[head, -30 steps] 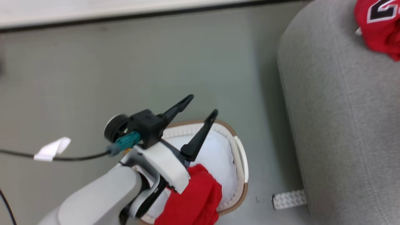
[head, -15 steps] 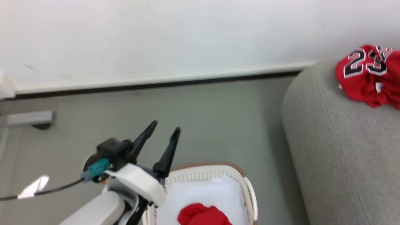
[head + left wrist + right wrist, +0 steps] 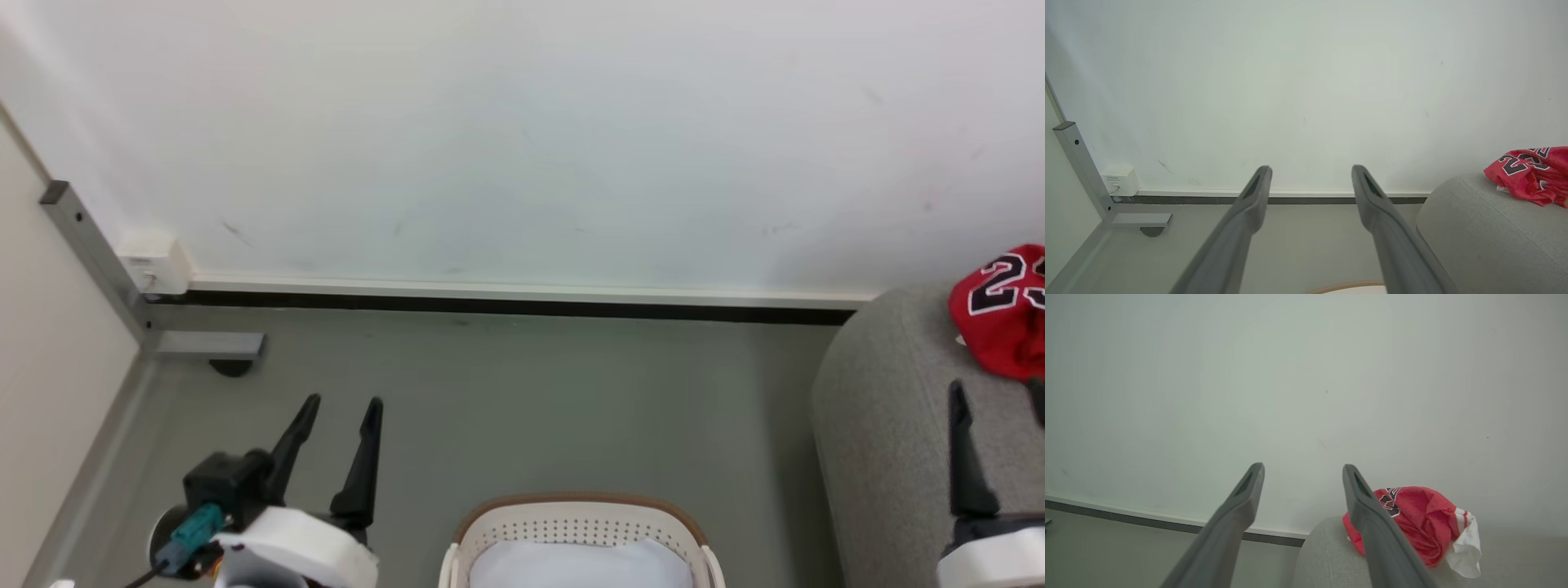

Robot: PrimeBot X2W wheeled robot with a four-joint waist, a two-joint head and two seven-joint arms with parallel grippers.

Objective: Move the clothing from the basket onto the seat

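While we hold left hand (image 3: 343, 402) open, empty, above floor (image 3: 531, 392) beside basket (image 3: 571, 510), right hand (image 3: 1303, 467) gapes empty over seat (image 3: 882, 408); red jersey (image 3: 1000, 327) lies crumpled on seat near wall (image 3: 522, 122); we see white lining (image 3: 571, 565) in basket.

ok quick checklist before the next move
1. left gripper open and empty: ok
2. right gripper open and empty: ok
3. jersey lying on the seat: ok
4. inside of basket in the head view: not ok, its far rim and a strip of lining sit at the bottom edge and the rest is cut off
5. anything left in basket to grab: cannot tell, look down first
6. left gripper over basket: not ok, it is off to the basket's left, over the floor
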